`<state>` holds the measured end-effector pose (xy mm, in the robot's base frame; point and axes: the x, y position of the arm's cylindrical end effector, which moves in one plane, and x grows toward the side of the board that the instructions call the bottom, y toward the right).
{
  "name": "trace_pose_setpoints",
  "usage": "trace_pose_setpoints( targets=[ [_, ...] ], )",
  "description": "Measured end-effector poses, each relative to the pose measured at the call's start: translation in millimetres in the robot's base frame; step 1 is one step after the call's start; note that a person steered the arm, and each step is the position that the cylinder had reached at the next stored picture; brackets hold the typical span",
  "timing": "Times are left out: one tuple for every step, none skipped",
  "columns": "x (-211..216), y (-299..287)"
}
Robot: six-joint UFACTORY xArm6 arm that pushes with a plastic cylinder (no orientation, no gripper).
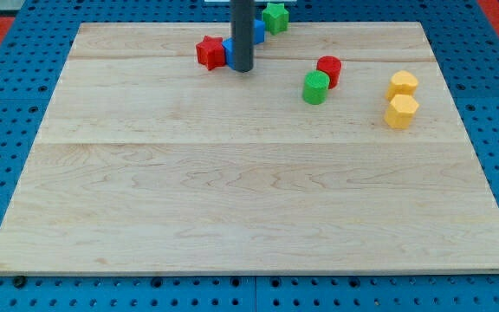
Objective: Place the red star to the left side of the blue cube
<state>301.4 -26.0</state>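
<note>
The red star (pixel 209 52) lies near the view's top, left of centre. A blue cube (pixel 229 52) sits right against its right side, mostly hidden behind my rod. My tip (pixel 242 68) rests on the board just right of and below this blue cube, touching or nearly touching it. Another blue block (pixel 258 31) shows to the rod's right, partly hidden, next to a green star (pixel 275 17) at the top edge.
A red cylinder (pixel 329 70) and a green cylinder (pixel 316 87) stand together right of centre. Two yellow blocks (pixel 402 84) (pixel 400 111) sit one below the other at the right. The wooden board (pixel 249 199) lies on a blue pegboard.
</note>
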Motion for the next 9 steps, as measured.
trace_pose_setpoints(
  targets=[
    [-4, -37],
    [-3, -85],
    [-12, -136],
    [-46, -135],
    [-86, -86],
    [-88, -45],
    [-53, -47],
    [-6, -47],
    [16, -39]
  ],
)
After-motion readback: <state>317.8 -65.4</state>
